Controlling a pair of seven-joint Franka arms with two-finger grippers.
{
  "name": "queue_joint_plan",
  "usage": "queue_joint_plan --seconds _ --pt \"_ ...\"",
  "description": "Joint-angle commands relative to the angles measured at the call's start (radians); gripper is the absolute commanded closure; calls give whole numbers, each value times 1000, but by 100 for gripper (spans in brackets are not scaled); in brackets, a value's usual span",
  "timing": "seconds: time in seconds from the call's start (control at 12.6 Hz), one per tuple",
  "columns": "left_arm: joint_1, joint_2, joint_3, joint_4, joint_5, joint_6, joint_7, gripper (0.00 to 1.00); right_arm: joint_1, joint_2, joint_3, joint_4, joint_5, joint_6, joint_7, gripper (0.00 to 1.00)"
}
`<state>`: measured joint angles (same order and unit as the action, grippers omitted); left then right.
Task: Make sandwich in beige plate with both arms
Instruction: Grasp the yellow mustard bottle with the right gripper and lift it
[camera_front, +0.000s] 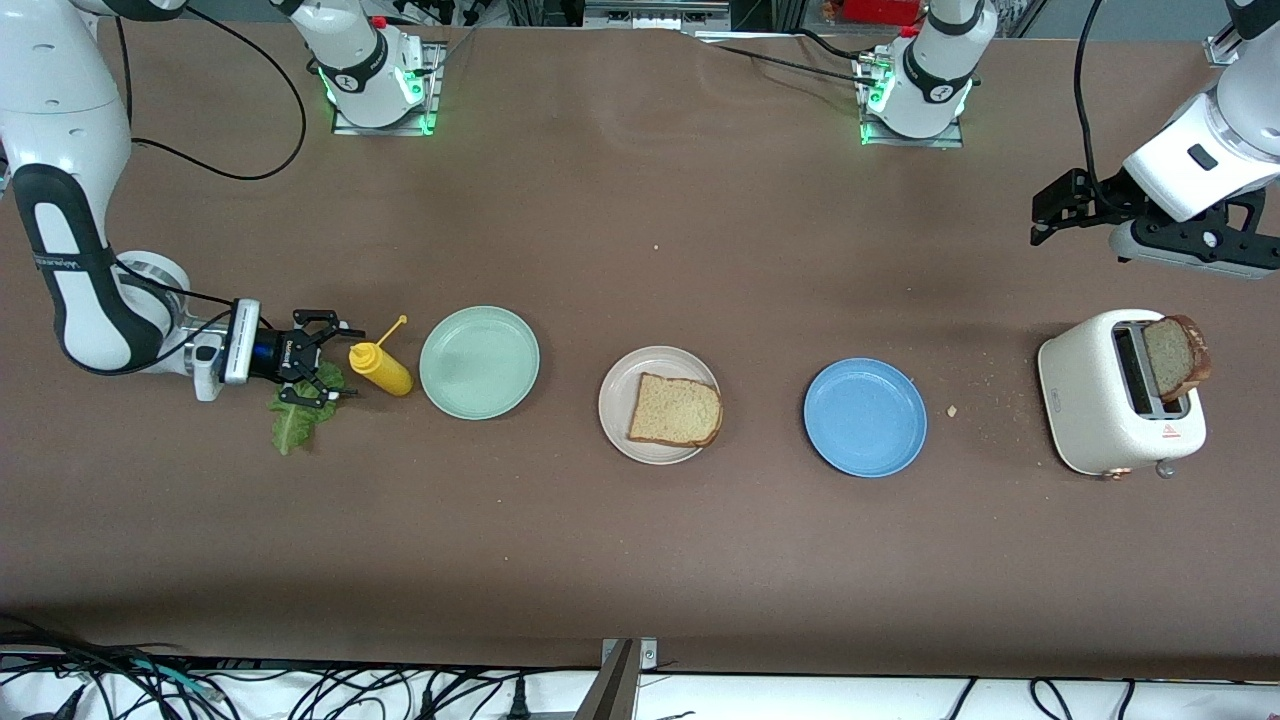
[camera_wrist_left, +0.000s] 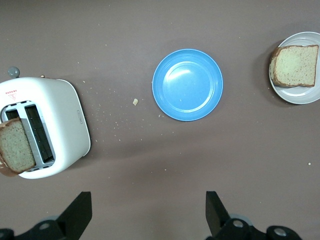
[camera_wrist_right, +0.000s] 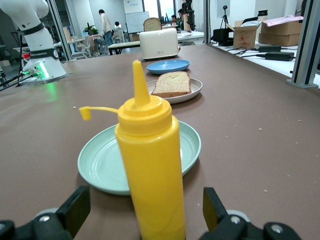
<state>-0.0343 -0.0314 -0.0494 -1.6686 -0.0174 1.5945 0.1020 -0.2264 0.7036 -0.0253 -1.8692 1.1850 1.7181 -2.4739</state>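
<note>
While one toast slice (camera_front: 675, 410) already lies on the beige plate (camera_front: 618, 395) mid-surface, the lettuce leaf (camera_front: 297, 418) rests on the surface at the right arm's end, beside a yellow mustard bottle (camera_front: 379, 368). Right hand (camera_front: 318, 370), fingers spread, sits low over the leaf; it should grasp the bottle cleanly. Left hand (camera_front: 1050, 215), spread, hovers near the toaster (camera_front: 1090, 400) holding the second slice (camera_front: 1172, 355).

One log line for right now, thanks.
right gripper: open over lettuce | left gripper: open, above toaster | beige plate: one toast
</note>
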Motion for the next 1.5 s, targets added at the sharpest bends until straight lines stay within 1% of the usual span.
queue_joint_plan --seconds 0.0,0.16,0.32,0.4,0.47,0.55,0.71,0.95,1.11,1.19,1.27,1.42 --pt "2 -8 -4 -5 17 -5 -8 0 24 39 1 22 56 0 -33 0" --pt "4 -8 -3 -5 17 -5 -8 0 39 45 2 22 79 2 -33 0" --pt "5 -8 -4 -5 16 -5 -8 0 42 46 5 22 82 11 -23 1" --pt "5 -8 -4 -5 14 -5 -8 0 47 47 5 22 84 20 -16 5" --pt "5 -8 -4 -5 14 -5 -7 0 48 45 5 24 82 23 -16 18" --pt "5 -8 -3 -5 14 -7 -7 0 53 45 5 37 81 26 -16 33" --pt "5 -8 -3 -5 14 -7 -7 0 59 45 5 48 81 28 -7 58" --pt "8 -8 -3 -5 14 -7 -5 0 67 45 5 53 82 37 4 84" --pt "33 -7 -3 -5 13 -7 5 0 73 45 5 58 81 41 48 91" --pt "36 -7 -3 -6 13 -7 7 0 76 36 4 61 76 46 76 94" --pt "36 -7 -3 -6 13 -7 7 0 79 19 4 77 64 55 113 94" --pt "36 -7 -3 -6 13 -7 7 0 90 -24 4 108 -13 67 246 95"
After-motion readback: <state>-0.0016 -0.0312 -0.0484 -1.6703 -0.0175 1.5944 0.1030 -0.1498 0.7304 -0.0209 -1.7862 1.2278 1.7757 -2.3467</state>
